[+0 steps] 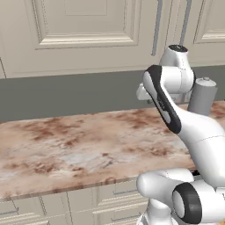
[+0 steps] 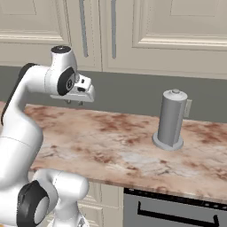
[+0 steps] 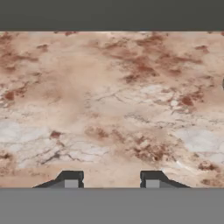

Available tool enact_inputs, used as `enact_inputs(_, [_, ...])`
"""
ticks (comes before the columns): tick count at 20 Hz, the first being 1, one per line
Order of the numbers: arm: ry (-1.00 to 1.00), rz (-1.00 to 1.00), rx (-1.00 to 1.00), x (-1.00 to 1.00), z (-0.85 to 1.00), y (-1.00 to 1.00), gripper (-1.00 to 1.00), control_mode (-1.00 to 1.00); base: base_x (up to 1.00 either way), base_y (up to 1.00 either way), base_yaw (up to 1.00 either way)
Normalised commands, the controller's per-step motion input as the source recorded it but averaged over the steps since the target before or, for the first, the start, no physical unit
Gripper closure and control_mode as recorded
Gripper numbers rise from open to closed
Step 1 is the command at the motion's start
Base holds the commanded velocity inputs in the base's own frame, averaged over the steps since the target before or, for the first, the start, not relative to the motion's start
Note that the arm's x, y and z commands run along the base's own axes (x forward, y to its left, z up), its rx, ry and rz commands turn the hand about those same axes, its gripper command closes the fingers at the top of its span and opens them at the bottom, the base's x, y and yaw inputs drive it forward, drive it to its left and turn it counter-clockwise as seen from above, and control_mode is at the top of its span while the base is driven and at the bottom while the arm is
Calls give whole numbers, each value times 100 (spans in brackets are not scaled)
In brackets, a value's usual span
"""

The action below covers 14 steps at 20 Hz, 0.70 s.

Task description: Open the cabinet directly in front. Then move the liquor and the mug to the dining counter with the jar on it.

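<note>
Marble tabletop [image 1: 66, 145] under a hovering arm, cabinet [image 2: 164, 26] doors closed.
Pincer [image 3: 112, 179] spread, holding nothing, pointing down at bare stone; grey canister [image 2: 172, 119] stands well apart to its right.

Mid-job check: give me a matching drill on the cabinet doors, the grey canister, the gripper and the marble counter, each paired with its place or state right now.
1 cabinet
2 grey canister
3 gripper
4 marble counter

a open, holding nothing
b stands upright on the marble
c doors shut, above the counter
d lies under the hovering hand

Pairs: 1-c, 2-b, 3-a, 4-d
</note>
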Motion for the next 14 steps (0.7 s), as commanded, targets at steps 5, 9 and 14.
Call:
enact_inputs(5, [-17,1,3,-28,5,-1,-100,-100,0,0,0])
enact_inputs(9, [-39,1,14,-60,31,-10,-100,-100,0,0,0])
enact_inputs(14, [-42,2,19,-63,43,-20,-100,-100,0,0,0])
